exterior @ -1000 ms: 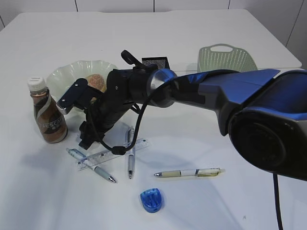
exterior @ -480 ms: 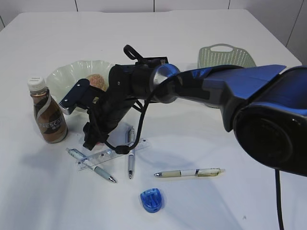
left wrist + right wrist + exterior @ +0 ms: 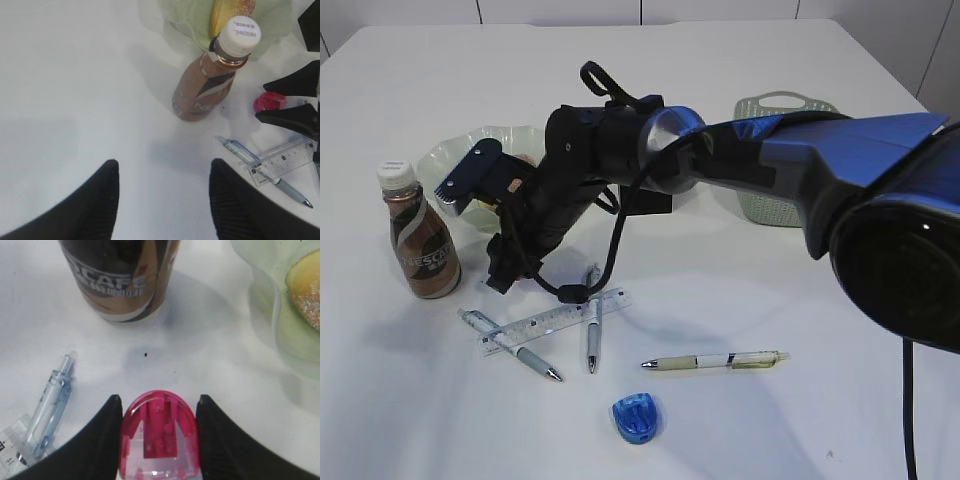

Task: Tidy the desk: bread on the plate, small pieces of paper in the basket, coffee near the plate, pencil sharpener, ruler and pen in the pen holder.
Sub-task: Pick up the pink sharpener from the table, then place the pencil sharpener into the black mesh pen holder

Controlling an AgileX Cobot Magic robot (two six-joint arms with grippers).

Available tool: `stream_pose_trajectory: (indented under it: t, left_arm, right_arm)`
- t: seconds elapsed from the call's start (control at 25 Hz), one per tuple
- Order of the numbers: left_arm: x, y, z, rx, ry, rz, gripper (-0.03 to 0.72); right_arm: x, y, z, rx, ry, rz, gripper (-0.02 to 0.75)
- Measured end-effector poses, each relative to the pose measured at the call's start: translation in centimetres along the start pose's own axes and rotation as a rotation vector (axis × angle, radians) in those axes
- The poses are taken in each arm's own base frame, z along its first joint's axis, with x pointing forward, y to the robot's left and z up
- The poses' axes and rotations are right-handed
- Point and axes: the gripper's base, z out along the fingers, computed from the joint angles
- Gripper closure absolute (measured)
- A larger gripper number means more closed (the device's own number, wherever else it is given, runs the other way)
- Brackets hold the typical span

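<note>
While your right fingers (image 3: 159,440) stand clamped on the pink sharpener (image 3: 159,432), one black pad against each of its sides, you can see its rounded end pointing away from the wrist toward the coffee bottle (image 3: 120,277). It is a translucent pink shell with a darker pink core, and its long axis runs straight along the fingers. In the outside view it sits off the tabletop (image 3: 800,300), just in front of the wavy green plate (image 3: 440,160), though the arm hides most of it there.

Your left fingers (image 3: 162,200) are spread apart with nothing between them, hovering over bare white surface.

Beyond the sharpener, the brown bottle stands upright with its white cap on, close beside the plate, and the golden sugar-crusted bread (image 3: 306,287) lies in that plate. A clear ruler (image 3: 555,322) lies slantwise across two pens (image 3: 510,345), a third pen (image 3: 715,360) lies level to their right, and a blue sharpener (image 3: 635,417) rests nearest you. The green basket (image 3: 790,125) sits far right, partly behind the arm.
</note>
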Motion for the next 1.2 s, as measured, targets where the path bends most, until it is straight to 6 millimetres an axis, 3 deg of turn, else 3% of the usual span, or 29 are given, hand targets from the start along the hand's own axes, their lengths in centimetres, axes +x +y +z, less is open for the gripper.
stream_pose_trajectory:
  t: [0.68,1.2]
  left_arm:
    - [0.0,0.0,0.0,0.000,-0.002,0.000,0.287]
    - [0.0,0.0,0.0,0.000,-0.002,0.000,0.287]
  right_arm:
    - [-2.2,-1.0,-5.0,0.034,-0.057,-0.008,0.397]
    - [-1.4,-5.5,-11.2,0.108,-0.082,0.052,0.397]
